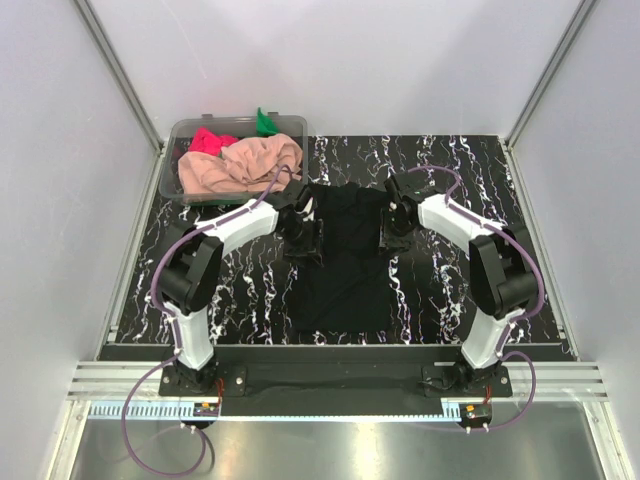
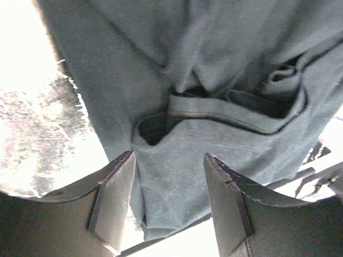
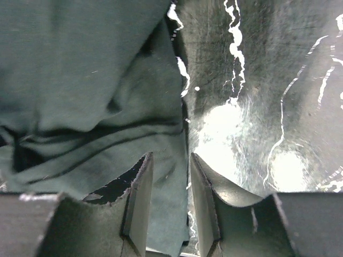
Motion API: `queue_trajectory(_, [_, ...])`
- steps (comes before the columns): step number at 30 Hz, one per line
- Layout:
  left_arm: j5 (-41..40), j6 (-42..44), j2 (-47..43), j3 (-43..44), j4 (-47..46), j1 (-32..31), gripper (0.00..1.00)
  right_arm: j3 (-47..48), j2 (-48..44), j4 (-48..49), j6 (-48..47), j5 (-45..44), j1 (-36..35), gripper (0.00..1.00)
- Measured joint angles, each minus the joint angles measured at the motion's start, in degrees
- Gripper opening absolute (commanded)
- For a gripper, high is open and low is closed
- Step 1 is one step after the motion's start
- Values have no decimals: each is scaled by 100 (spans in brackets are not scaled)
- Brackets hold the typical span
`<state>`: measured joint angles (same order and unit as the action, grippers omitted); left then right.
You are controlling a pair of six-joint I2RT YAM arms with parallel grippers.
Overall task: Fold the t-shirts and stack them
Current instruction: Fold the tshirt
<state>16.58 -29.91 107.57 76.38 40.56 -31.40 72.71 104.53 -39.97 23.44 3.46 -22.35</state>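
Four shirts face you: the black shirt (image 1: 345, 285) lies spread at the middle of the table (image 1: 440, 290), and the peach shirt (image 1: 235, 165), pink-red shirt (image 1: 208, 140) and green shirt (image 1: 265, 122) sit heaped in the tub (image 1: 235, 120) at 11 o'clock. Your left gripper (image 2: 169, 155) hangs over the black shirt's 10 o'clock edge, jaws well apart and holding nothing. Your right gripper (image 3: 170, 155) is at its 2 o'clock edge, jaws a narrow gap apart over the cloth edge, pinching nothing.
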Motion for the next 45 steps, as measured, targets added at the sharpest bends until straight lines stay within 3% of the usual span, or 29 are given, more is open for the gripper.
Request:
queue_trajectory(11, [-101, 33, 409, 98, 46, 0, 57, 177, -623, -55, -4, -4, 0, 39])
queue_trajectory(15, [-101, 72, 466, 118, 37, 0, 51, 177, -623, -79, -7, -2, 0, 38])
queue_trajectory(22, [-103, 101, 466, 120, -15, 0, 29, 177, -623, -181, -9, 2, 0, 37])
queue_trajectory(26, [-98, 116, 466, 118, -20, 0, 7, 177, -625, -188, -9, 2, 0, 37])
queue_trajectory(29, [-101, 120, 466, 111, -26, 0, 0, 177, -625, -190, -9, 4, 0, 37])
queue_trajectory(45, [-505, 96, -79, 35, 179, 109, 0, 177, -625, -192, 0, 66, 0, 36])
